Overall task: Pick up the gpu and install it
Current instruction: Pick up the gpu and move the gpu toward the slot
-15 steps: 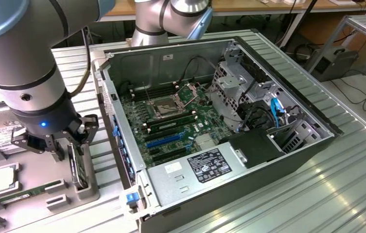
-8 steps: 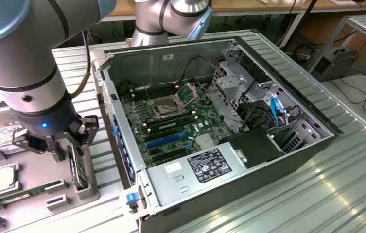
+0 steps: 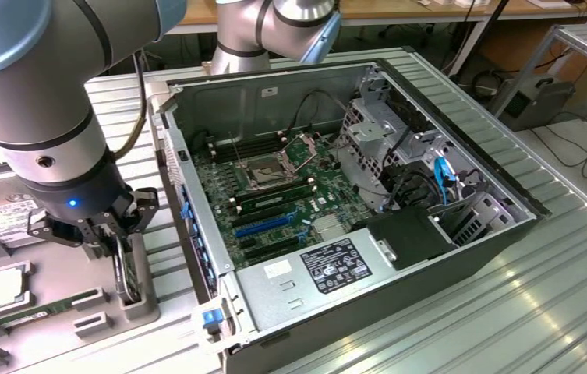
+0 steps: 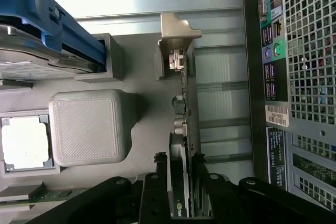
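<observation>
The gripper hangs low at the lower left of the exterior view, its two fingers closed against the faces of the gpu. The card stands on edge in a slot of the grey parts tray, its bracket end against a grey post. A processor and a memory stick lie in the tray nearby. Just beside the tray, toward the frame's centre, the open computer case shows its green motherboard.
</observation>
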